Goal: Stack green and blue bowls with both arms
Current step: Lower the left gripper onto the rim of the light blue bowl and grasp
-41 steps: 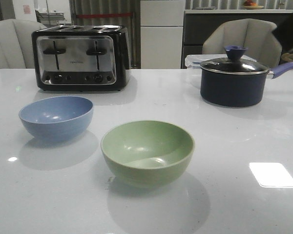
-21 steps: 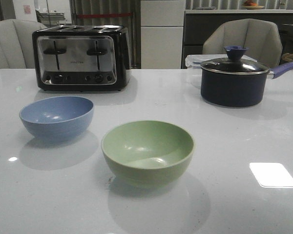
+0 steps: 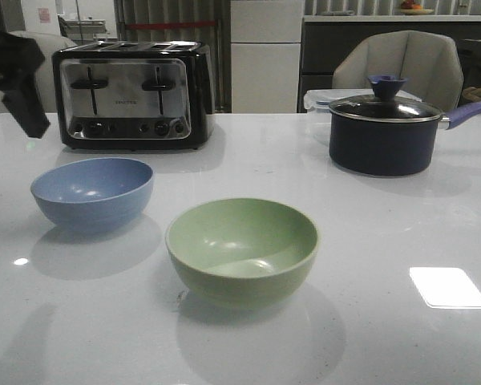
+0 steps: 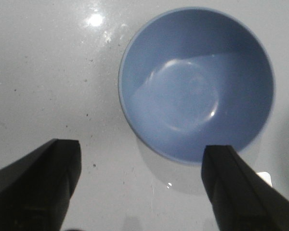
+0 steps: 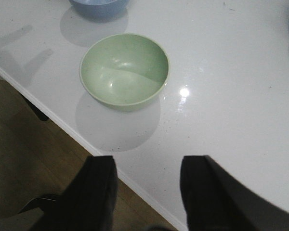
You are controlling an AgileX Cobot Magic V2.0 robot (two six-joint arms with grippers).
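The dusty blue bowl point(image 3: 92, 192) sits upright on the white table at the left. The sage green bowl point(image 3: 242, 249) sits upright nearer the front, in the middle, apart from it. My left arm point(image 3: 18, 76) hangs above the table's far left, to the left of the blue bowl. In the left wrist view my left gripper point(image 4: 142, 149) is open and empty over bare table just beside the blue bowl point(image 4: 197, 84). My right gripper point(image 5: 148, 161) is open and empty above the table's front edge, short of the green bowl point(image 5: 124, 69). It does not show in the front view.
A black and chrome toaster point(image 3: 132, 95) stands at the back left. A dark navy lidded saucepan point(image 3: 383, 132) stands at the back right, with a clear plastic box point(image 3: 317, 100) behind it. The table edge point(image 5: 62, 122) drops to a wooden floor. Chairs stand behind the table.
My left arm has come into the front view at the upper left. A dark shape at the upper right a second ago is gone. Both bowls have stayed put.
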